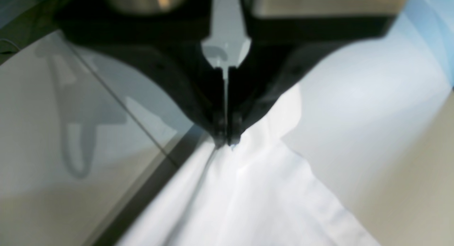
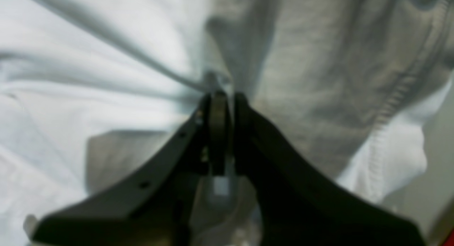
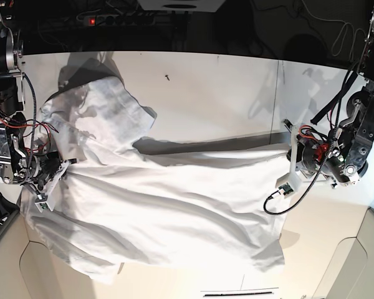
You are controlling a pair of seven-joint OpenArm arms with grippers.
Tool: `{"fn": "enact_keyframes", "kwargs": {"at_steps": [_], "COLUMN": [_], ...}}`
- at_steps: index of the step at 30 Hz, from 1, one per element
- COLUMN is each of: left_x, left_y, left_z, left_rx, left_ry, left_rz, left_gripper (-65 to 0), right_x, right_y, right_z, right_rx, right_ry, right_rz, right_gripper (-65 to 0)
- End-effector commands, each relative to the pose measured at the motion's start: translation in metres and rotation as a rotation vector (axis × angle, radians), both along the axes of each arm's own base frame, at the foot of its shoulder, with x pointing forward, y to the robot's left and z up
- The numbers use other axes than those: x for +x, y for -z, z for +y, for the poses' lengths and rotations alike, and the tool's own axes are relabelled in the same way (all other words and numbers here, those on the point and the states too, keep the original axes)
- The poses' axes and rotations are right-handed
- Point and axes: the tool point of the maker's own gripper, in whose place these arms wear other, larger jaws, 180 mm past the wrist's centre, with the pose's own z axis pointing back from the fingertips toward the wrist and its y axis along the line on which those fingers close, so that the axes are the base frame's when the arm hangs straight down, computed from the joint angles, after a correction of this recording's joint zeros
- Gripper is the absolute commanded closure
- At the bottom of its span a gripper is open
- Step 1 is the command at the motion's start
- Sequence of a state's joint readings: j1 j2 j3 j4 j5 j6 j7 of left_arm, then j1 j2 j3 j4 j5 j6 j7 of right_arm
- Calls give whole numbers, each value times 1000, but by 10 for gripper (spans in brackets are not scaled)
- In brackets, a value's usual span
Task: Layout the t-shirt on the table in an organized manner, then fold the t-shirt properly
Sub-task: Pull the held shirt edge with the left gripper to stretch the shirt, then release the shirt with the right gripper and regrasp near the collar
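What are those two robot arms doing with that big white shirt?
They are trying to spread it out. The left gripper and the right gripper each pinch a bit of the t-shirt, one at each side, and the cloth hangs stretched between them over the white table. The shirt is not flat yet: it is wrinkled, with one part bunched up near the right arm. No folding has begun.

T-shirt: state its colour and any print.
The t-shirt is plain white with grey shadowed folds and no visible print; the base view shows it best.
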State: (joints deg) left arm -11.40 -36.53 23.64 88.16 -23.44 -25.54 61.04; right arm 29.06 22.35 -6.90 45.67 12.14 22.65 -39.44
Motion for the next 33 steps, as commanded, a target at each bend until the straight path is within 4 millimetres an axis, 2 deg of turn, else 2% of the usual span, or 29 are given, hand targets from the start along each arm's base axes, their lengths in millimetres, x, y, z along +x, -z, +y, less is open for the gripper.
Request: {"fn": "enact_keyframes", "kwargs": {"at_steps": [1, 6, 12, 14, 17, 21, 24, 25, 27, 29, 33], "left_x": [4, -9, -8, -9, -11, -14, -14, -13, -11, -9, -3], "left_y": [-9, 0, 2, 4, 6, 10, 12, 12, 11, 11, 10], "left_z": [14, 7, -4, -8, -13, -22, -22, -22, -21, -20, -9], "left_rx": [36, 21, -4, -12, -22, -43, -30, -25, -19, -13, 37], "left_ry": [-8, 41, 46, 48, 50, 56, 60, 61, 64, 54, 20], "left_rz": [-16, 23, 22, 24, 30, 29, 25, 24, 12, -1, -48], "left_gripper": [0, 0, 0, 0, 0, 0, 0, -23, -163, -248, -256], "right_x": [7, 18, 32, 43, 59, 72, 69, 68, 62, 54, 32], "right_y": [-9, -14, -26, -39, -66, -106, -129, -135, -142, -146, -142], "right_z": [-9, -6, -5, -3, 11, 21, 36, 43, 57, 69, 89], "right_rx": [-26, -10, -4, 0, 30, 85, 148, 171, 221, 254, 310], "right_ry": [6, 2, -2, -20, -152, -167, -198, -211, -235, -274, -333], "right_rz": [-17, -82, -132, -161, -206, -237, -233, -228, -216, -204, -172], "right_gripper": [-36, -36, -36, -36, -48, -174, -202, -202, -202, -202, -202]}}
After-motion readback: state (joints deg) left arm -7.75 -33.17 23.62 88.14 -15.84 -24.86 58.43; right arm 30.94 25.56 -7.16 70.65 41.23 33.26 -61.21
